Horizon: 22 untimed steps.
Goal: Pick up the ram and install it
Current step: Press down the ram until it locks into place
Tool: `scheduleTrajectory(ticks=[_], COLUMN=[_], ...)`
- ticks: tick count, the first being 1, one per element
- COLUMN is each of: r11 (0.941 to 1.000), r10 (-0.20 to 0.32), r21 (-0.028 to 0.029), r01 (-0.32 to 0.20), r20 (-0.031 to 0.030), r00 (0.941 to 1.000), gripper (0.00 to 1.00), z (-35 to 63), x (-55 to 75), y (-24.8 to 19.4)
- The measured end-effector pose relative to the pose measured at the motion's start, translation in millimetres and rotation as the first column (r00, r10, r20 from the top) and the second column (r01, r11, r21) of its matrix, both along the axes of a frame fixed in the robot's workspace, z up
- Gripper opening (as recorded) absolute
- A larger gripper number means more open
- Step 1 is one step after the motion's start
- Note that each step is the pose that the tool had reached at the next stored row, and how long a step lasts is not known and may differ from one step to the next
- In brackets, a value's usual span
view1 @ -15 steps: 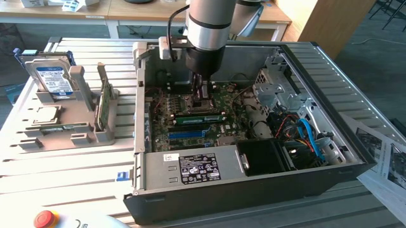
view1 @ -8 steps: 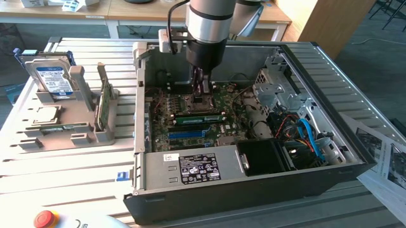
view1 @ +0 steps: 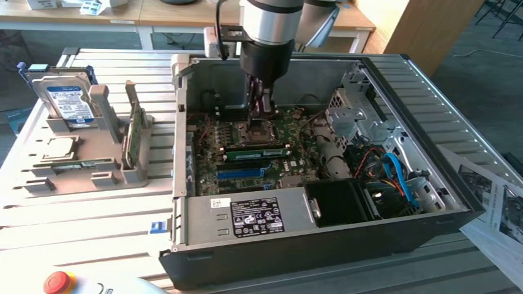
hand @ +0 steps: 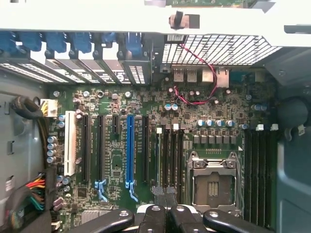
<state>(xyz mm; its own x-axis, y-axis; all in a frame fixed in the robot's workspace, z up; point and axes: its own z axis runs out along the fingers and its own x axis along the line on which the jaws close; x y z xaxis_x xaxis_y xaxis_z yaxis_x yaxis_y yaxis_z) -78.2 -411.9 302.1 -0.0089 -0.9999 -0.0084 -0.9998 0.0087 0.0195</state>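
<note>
pincer [view1: 265,110] is down inside the open pc case [view1: 457,202] on the worktop [view1: 90,214], fingers pressed together w/ nothing visibly between them, so shut and empty as far as i can tell. in the wrist view the two dark fingertips [hand: 158,191] sit side by side over one end of the mem slots, next to the cpu socket [hand: 214,182].

the ram [view1: 257,151] is a green stick standing on edge on the motherboard [view1: 245,177], looks seated in a slot rather than lying loose, tho i can't confirm the clips are latched. its long axis runs approx across the exterior view, left to right, parallel to the blue slot [view1: 244,173] just below it in frame.

key relation: ram lies just below the pincer in the exterior frame, i.e. toward the near side of the case, close but not clearly touching. pincer tips are nearer the stick's middle than either end.

another green board stands upright in the grey holder [view1: 106,153] at the exterior view's left, outside the case, beside a hard drive [view1: 67,101], well apart from the arm.

judgement: install looks done or nearly so.
</note>
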Motion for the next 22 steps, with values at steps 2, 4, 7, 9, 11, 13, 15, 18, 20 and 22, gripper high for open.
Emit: scheduleTrajectory(ticks=[2,4,7,9,11,13,15,18,20,22], r11=[1.0000,1.0000,1.0000,1.0000,1.0000,1.0000,1.0000,1.0000,1.0000,1.0000], r10=[0.000,0.000,0.000,0.000,0.000,0.000,0.000,0.000,0.000,0.000], r21=[0.0000,-0.0001,-0.0001,-0.0001,-0.0002,-0.0002,-0.0002,-0.0004,-0.0005,-0.0007], r01=[0.000,0.000,0.000,0.000,0.000,0.000,0.000,0.000,0.000,0.000], r20=[0.0000,0.0000,0.0000,0.0000,0.0000,0.0000,-0.0001,0.0000,0.0000,0.0000], r00=[1.0000,1.0000,1.0000,1.0000,1.0000,1.0000,1.0000,1.0000,1.0000,1.0000], gripper=[0.11,0.11,0.11,0.11,0.11,0.11,0.11,0.11,0.11,0.11], z=[3.3,6.9,11.6,14.5,17.8,20.8,23.6,27.3,29.8,32.0], x=[0.0,0.0,0.0,0.0,0.0,0.0,0.0,0.0,0.0,0.0], y=[0.0,0.0,0.0,0.0,0.0,0.0,0.0,0.0,0.0,0.0])
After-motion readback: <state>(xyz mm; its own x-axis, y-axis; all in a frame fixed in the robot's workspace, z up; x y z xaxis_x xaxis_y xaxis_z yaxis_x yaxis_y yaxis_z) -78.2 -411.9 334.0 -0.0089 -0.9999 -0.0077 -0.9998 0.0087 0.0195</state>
